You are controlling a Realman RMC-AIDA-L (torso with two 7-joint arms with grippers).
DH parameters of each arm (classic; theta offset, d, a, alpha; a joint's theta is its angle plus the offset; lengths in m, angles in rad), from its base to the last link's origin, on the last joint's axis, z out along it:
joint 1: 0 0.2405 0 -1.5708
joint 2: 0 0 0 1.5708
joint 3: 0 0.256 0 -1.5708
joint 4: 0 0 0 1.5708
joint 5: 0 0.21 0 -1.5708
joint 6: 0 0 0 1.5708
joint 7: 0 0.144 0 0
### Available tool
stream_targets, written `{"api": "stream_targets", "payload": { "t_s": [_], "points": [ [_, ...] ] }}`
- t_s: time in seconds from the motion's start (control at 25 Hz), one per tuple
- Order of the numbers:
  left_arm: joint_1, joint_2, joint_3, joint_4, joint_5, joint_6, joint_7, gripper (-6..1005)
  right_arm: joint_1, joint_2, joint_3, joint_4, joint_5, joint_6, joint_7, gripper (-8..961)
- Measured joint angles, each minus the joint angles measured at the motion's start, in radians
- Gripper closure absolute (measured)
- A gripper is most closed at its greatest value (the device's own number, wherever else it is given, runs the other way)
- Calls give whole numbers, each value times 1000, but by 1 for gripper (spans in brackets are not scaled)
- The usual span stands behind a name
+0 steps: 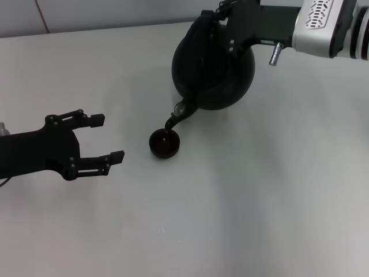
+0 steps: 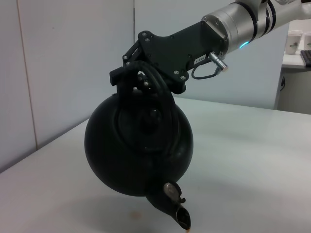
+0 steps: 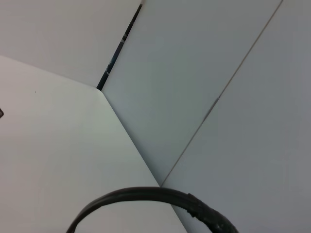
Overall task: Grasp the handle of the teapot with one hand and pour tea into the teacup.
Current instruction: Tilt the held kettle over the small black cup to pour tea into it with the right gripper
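Note:
My right gripper (image 1: 222, 17) is shut on the black hoop handle (image 2: 146, 80) of the round black teapot (image 1: 213, 72) and holds it lifted and tipped forward, spout (image 1: 174, 118) down. The spout hangs just above the tiny black teacup (image 1: 165, 143) standing on the white table (image 1: 259, 190). A thin dark stream seems to run from the spout into the cup. The left wrist view shows the tilted teapot (image 2: 138, 150) and right gripper (image 2: 138, 63) clamped on the handle. The handle's arc shows in the right wrist view (image 3: 146, 196). My left gripper (image 1: 106, 137) is open, empty, left of the cup.
The white table meets a pale wall (image 1: 104, 11) at the back. A small brownish spot (image 2: 136, 212) marks the table under the teapot. White cups (image 2: 294, 41) stand on a far shelf in the left wrist view.

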Motion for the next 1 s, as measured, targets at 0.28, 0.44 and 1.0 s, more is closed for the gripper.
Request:
{"api": "stream_targets", "payload": {
  "t_s": [0.28,0.44,1.0],
  "points": [
    [0,-3,0,-2,0,-8,0,133,2,0,-9,-8,-19,0,0,832],
    [-1,-4,0,-2,0,-11,0,133,2,0,-16,-10,-21,0,0,833],
    [0,-6,0,-4,0,-23,1,133,4,2,-25,-23,-33,0,0,836]
  ]
}}
